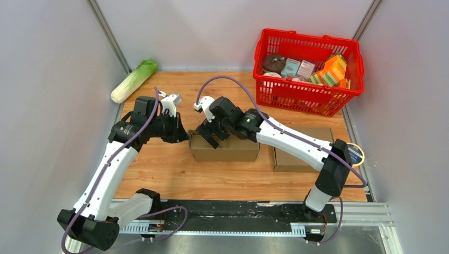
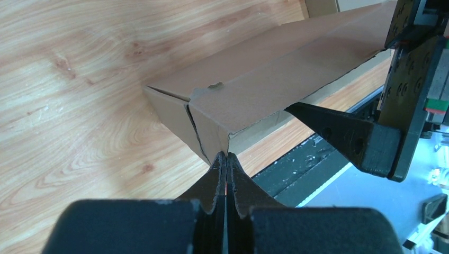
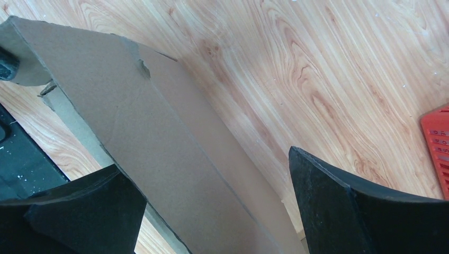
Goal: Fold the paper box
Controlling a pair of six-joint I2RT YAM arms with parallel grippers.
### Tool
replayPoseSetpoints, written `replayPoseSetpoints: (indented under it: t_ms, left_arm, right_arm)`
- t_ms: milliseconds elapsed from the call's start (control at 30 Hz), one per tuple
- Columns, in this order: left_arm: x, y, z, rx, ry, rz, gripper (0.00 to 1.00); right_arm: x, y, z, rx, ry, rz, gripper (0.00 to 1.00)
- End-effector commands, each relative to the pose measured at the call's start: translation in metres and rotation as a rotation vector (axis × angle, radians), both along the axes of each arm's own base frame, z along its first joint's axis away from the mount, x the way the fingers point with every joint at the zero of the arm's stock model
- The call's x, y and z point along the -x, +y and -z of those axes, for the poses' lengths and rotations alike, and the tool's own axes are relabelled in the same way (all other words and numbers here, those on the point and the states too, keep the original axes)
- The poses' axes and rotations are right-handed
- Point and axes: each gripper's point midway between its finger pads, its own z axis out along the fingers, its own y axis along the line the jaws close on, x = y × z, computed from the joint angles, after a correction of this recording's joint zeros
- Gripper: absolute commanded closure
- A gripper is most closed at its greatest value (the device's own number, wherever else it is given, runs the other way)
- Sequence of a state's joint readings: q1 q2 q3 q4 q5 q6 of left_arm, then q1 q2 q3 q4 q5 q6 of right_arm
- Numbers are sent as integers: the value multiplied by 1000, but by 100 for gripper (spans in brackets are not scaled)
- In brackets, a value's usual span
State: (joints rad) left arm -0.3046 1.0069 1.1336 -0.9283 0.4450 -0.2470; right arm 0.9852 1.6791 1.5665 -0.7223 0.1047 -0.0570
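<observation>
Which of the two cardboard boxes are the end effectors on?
The centre box: the shut left end effector meets its left end, the open right end effector straddles its top. The other box, to its right, has neither at it.

Light wood-grain counter (image 1: 222,177), warm tone, matte. Plain grey-white panels on three sides: back wall (image 1: 227,32), left wall (image 1: 47,106), right wall (image 1: 407,106) (slim metal corner posts (image 1: 108,34) where panels meet). Black rail (image 1: 238,211) along near edge, silver slotted extrusion (image 1: 360,214) beside it. Lighting soft, even; shadows faint.
</observation>
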Motion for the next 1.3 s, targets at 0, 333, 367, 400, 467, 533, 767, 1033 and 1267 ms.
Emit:
replayPoseSetpoints:
  t_ms: [0, 333, 367, 400, 467, 533, 767, 1033, 1267]
  left_arm:
    - [4, -18, -28, 123, 9, 44, 100]
    - [1, -4, -9, 36, 11, -2, 100]
    - [1, 0, -7, 10, 8, -9, 100]
    - [2, 4, -5, -9, 9, -15, 100]
    - [4, 4, 1, -14, 17, -8, 100]
    - [3, 4, 5, -11, 13, -12, 100]
    - [0, 6, 21, -23, 30, -35, 100]
    - [-1, 6, 4, -20, 0, -30, 100]
    - [-2, 1, -3, -5, 8, -3, 100]
  right_arm:
    - [-15, -5, 14, 70, -42, 28, 0]
    - [-13, -2, 10, 46, -40, 17, 0]
    - [-13, -1, 9, 45, -41, 16, 0]
    - [-13, -2, 9, 45, -41, 15, 0]
    - [-14, -2, 7, 43, -42, 21, 0]
    - [-14, -2, 4, 39, -47, 27, 0]
    - [-12, -12, -32, -43, -32, 103, 0]
    - [22, -103, -56, -62, -41, 253, 0]
    - [23, -156, -48, -184, -122, 318, 0]
